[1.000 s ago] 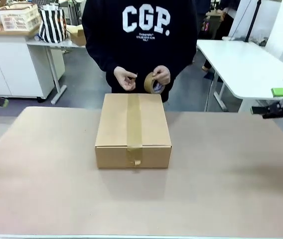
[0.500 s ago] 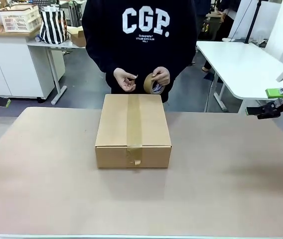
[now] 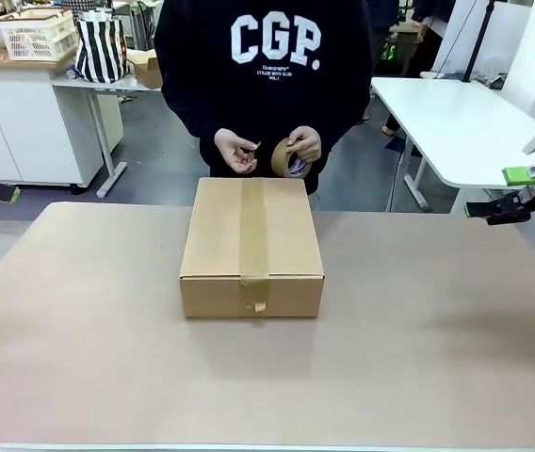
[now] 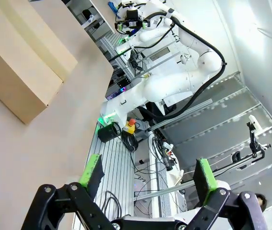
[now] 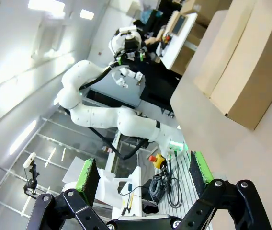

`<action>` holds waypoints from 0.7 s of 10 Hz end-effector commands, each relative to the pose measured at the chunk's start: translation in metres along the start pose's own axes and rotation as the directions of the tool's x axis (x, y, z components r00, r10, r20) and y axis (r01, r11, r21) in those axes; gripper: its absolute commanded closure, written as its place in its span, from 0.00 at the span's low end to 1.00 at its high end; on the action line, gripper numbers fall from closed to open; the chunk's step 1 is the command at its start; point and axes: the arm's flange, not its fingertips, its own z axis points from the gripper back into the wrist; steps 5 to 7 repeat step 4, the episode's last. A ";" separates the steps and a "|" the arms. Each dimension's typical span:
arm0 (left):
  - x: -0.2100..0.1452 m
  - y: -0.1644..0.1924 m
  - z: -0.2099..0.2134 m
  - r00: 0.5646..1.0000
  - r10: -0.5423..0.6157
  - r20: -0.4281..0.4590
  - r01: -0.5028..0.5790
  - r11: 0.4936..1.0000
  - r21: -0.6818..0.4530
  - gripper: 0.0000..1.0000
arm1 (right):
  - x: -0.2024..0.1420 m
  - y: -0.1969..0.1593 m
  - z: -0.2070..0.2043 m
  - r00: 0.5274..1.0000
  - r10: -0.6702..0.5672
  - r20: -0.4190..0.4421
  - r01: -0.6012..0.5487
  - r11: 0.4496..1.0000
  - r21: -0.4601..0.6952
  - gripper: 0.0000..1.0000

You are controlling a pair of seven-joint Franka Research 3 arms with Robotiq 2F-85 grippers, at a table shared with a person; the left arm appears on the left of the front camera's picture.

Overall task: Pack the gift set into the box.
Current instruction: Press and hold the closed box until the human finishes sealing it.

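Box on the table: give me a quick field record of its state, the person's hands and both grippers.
box: closed, flaps down, mid-table
tape strip: runs along the top seam, loose end hanging over the near face
person's hands: one holds a tape roll, the other pinches beside it, behind the box
left gripper: open, holding nothing, off the table's left side
right gripper: open, holding nothing, off the table's right side

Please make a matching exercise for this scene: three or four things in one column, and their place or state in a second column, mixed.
Things:
1. box
2. tape roll
3. right claw
4. striped bag

Places or states:
A. in the person's hand
B. on a far counter
C. shut and taped, mid-table
D. open, beside the table's right edge

Pairs: 1-C, 2-A, 3-D, 4-B
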 end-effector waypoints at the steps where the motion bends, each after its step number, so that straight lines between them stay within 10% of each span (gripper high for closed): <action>1: -0.002 -0.003 -0.003 1.000 0.005 -0.006 -0.005 1.000 0.007 0.00 | 0.000 0.004 -0.001 1.000 0.007 -0.004 -0.007 1.000 0.002 0.00; 7: -0.002 -0.003 -0.003 1.000 0.005 -0.006 -0.005 1.000 0.007 0.00 | 0.000 0.004 -0.001 1.000 0.007 -0.004 -0.007 1.000 0.002 0.00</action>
